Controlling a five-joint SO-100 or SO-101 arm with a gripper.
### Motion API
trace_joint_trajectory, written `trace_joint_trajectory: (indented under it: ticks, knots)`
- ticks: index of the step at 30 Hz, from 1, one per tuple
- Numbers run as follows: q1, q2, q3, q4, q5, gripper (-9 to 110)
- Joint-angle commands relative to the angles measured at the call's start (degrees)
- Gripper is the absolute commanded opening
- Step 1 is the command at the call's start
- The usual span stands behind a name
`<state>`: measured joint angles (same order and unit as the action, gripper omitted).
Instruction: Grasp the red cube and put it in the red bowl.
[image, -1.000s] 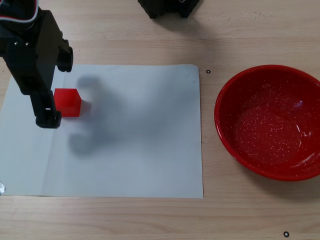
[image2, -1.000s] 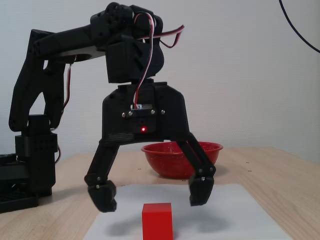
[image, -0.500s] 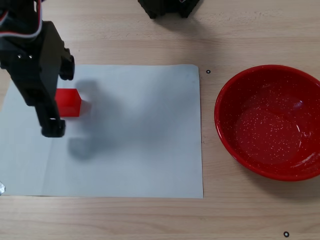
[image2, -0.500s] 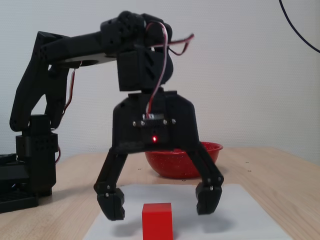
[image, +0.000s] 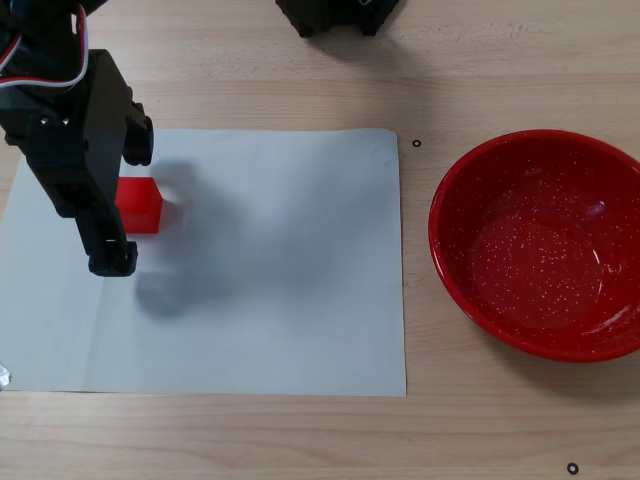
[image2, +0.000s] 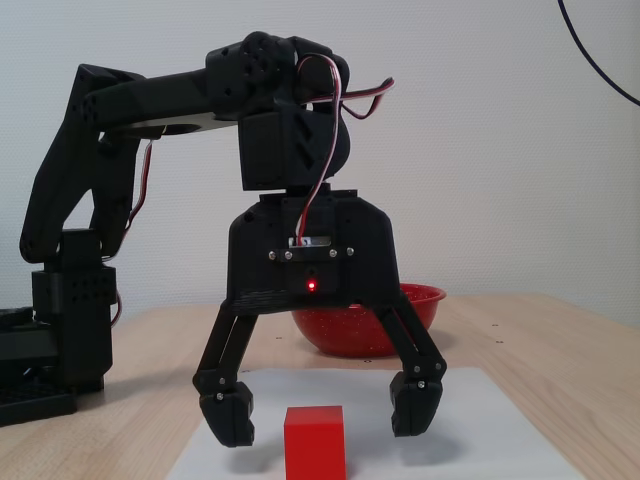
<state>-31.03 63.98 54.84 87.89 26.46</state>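
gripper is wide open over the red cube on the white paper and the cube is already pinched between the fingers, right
Not quite. The gripper is wide open over the red cube on the white paper, but the cube is not pinched: the low fixed view shows a clear gap between each finger and the cube, which sits free on the paper.

We see bare white paper sheet (image: 270, 260) and pale wooden surface (image: 420, 250) between the small red cube (image: 140, 205) and the glossy red speckled bowl (image: 540, 245); nothing blocks that path.
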Motion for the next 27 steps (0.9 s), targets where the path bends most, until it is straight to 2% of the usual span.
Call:
trace_joint_trajectory:
  ticks: [1,27]
  knots:
    - [0.4,2.5,-6.1,-0.9,-0.5,51]
    - [0.3,2.0,-7.1,-0.9,0.1,34]
